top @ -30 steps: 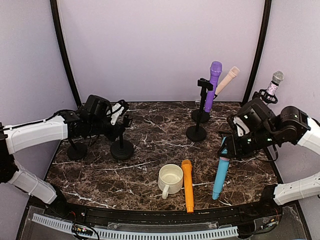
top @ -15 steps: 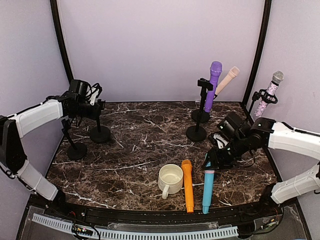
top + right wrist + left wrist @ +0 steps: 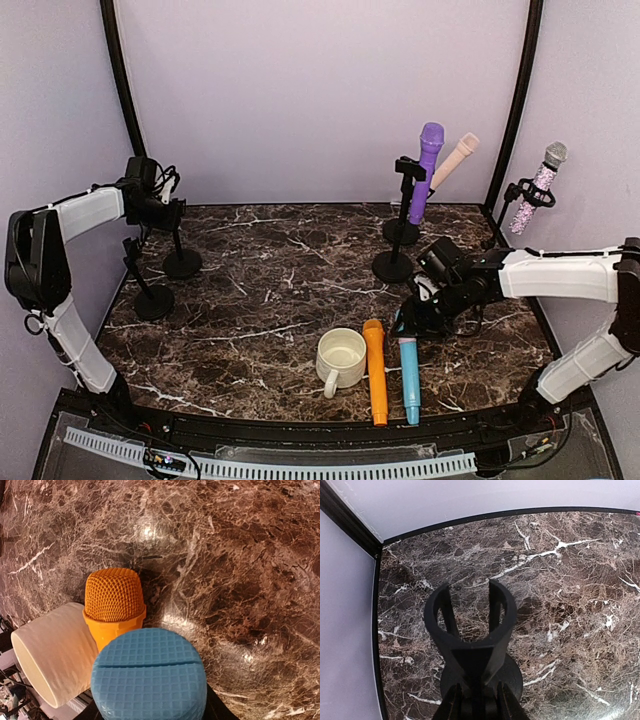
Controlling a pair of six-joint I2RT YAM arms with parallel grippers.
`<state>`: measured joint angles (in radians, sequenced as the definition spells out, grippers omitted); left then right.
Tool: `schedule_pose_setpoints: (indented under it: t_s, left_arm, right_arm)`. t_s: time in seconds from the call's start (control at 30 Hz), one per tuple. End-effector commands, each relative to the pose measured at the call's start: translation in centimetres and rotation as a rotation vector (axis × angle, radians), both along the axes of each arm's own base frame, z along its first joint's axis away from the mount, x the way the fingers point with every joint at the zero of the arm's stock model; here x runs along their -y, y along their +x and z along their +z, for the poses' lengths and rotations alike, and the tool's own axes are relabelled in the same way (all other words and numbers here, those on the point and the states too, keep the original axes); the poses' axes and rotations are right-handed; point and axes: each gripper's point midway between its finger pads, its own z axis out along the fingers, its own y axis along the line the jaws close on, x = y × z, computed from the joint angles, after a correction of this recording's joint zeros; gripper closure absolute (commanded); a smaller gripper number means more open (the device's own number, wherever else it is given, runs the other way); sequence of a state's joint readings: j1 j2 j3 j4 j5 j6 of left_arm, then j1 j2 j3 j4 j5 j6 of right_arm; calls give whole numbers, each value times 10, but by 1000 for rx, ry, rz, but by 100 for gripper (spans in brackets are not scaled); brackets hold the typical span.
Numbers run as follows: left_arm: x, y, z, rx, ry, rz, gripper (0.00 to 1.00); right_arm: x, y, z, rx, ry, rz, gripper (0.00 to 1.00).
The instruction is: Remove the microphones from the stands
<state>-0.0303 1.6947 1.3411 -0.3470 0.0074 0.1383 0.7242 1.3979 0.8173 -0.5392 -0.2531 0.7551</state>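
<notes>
Microphone lies lengthwise on tabletop, blue head far, handle near. Right jaws pinch its head; only the right wrist view shows its mesh. Left jaws clamp stand.

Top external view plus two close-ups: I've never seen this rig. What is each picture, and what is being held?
A white left arm and right arm are bolted at the near edge of the marble table. The wide picture looks down from above and behind them; each close-up comes from a wrist camera. The left gripper is shut on the stem of an empty black microphone stand. The right gripper grips the head end of a blue microphone, lying on the table beside an orange microphone and a cream mug. A purple microphone, a beige microphone and a glittery microphone sit in stands farther back.
</notes>
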Motion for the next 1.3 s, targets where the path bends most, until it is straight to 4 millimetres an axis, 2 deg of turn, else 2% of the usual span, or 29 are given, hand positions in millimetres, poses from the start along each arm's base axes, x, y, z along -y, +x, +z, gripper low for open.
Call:
schedule_pose_setpoints:
  t_s: [0.0, 0.17, 0.27, 0.33, 0.37, 0.47, 0.67, 0.83, 0.93, 1.0, 1.13, 1.27]
  left_arm:
    - [2, 8, 24, 77, 1, -18, 100]
    - [-15, 11, 11, 51, 73, 34, 100]
    - [-18, 10, 4, 34, 78, 52, 99]
    - [-17, 10, 4, 32, 65, 55, 91]
    - [-16, 10, 4, 33, 61, 56, 81]
    - [-15, 10, 6, 38, 47, 58, 65]
    - [-15, 5, 20, 81, 38, 68, 43]
    - [-16, -2, 40, 149, 33, 74, 33]
    - [-14, -9, 55, 199, 21, 69, 29]
    - [-12, -13, 67, 238, 8, 63, 28]
    - [-6, -25, 96, 314, -43, 49, 28]
    - [19, -43, 123, 384, -118, -49, 28]
  right_arm:
    - [0, 26, -3, 90, -16, -64, 67]
    - [1, 37, -9, 110, -1, -140, 65]
    - [1, 41, -8, 125, 16, -185, 63]
    - [2, 42, -7, 135, 34, -207, 59]
    - [2, 42, -7, 137, 40, -215, 56]
    - [3, 42, -6, 144, 47, -226, 48]
    - [5, 41, -3, 152, 60, -231, 30]
    - [7, 41, 9, 185, 72, -235, 20]
    - [9, 43, 25, 231, 101, -239, 17]
    - [8, 45, 42, 280, 148, -241, 16]
    - [6, 45, 98, 455, 311, -228, 16]
    - [16, 44, 150, 616, 372, -223, 15]
